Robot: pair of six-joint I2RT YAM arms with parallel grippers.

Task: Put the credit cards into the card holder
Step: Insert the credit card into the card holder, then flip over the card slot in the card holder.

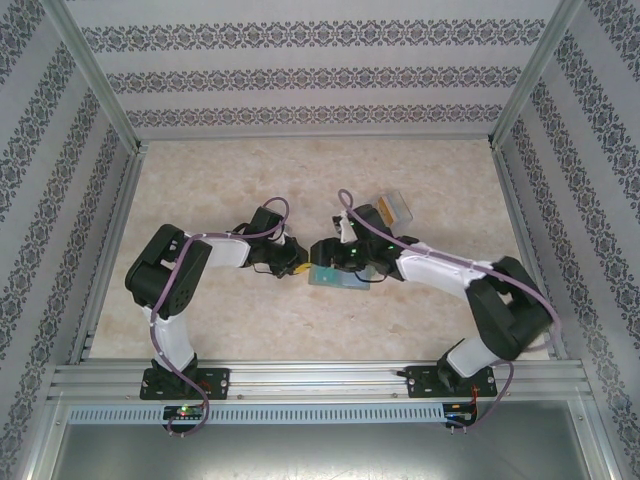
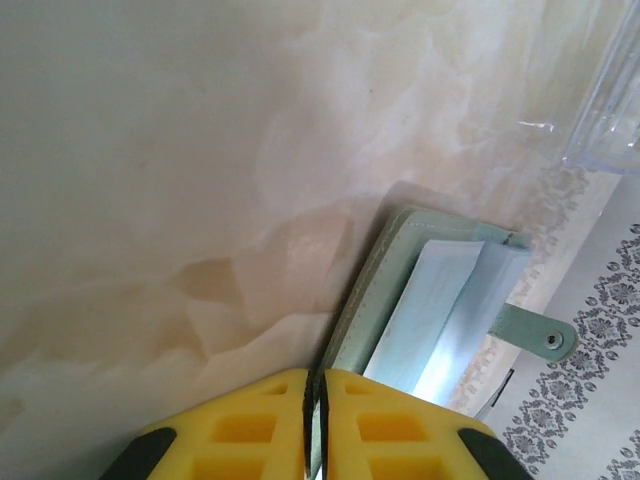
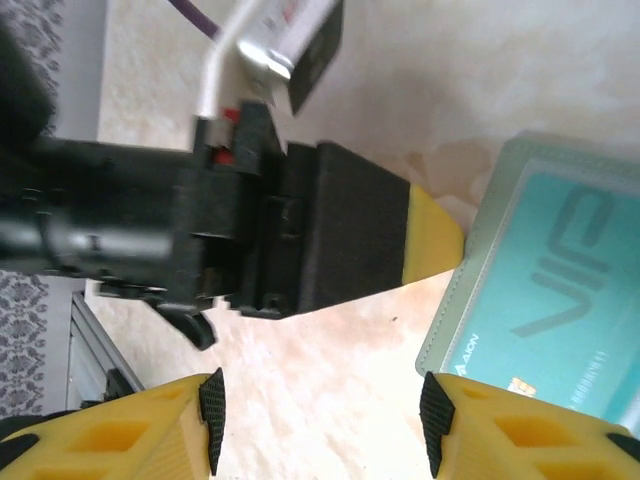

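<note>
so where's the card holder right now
Top view: the card holder lies mid-table, right at the left tool and close by the right tool, with the clear case farther back.

A robotics lab test cell: aluminium framing [image 1: 98, 85] and patterned wall panels [image 1: 300, 75] box in a marble-look bench [image 1: 230, 180], with left arm [image 1: 172, 300] and right arm [image 1: 500, 310] bolted to its rail [image 1: 320, 378].

The left end effector [image 2: 315, 420] is pinched almost closed, facing the right end effector [image 3: 320, 425], whose fingers are spread wide.
</note>
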